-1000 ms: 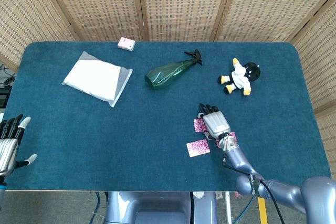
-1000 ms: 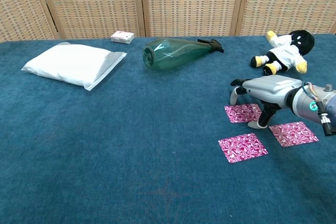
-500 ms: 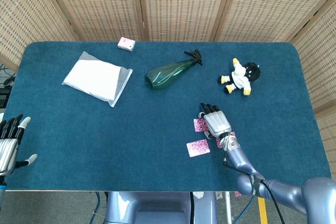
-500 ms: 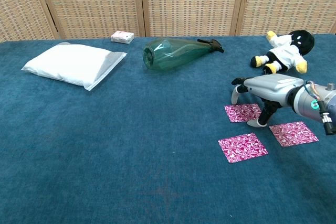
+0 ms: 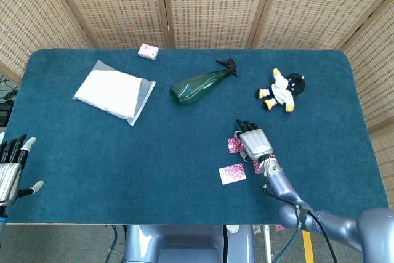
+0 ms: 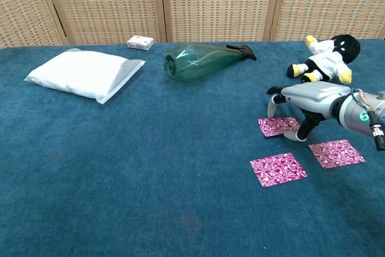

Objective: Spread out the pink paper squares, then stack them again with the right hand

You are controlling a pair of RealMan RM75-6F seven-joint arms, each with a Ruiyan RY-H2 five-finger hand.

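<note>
The left hand (image 5: 10, 167) sits at the tabletop's (image 5: 123, 152) near left corner, cut off by the picture's edge, dark fingers spread and holding nothing; the chest view does not show it. The tabletop is a rounded rectangle covered in napped teal cloth. Toward the far left corner lies a soft white pillow-like bag (image 6: 83, 73) in clear film, the film's loose edge jutting out on its right. A small pink-and-white box (image 6: 140, 42) lies by the far edge; its print is too small to read. Near the middle of the far edge a green see-through plastic bottle (image 6: 201, 59) lies on its side with a black trigger head, and no contents can be made out in it.

Three pink squares (image 6: 278, 168) of glossy, swirl-patterned paper lie spread apart near the near right part of the tabletop: one closest to the near edge, one further back under the right hand, one to the right. In the head view the right one is nearly hidden by the wrist.

The right hand (image 6: 305, 102), smooth grey metal with dark fingers (image 6: 272, 104), arches over the back square, fingers apart and bent down; whether the tips touch the paper is unclear. A plush doll (image 6: 325, 50), black head, white coat, yellow limbs, lies toward the far right corner
</note>
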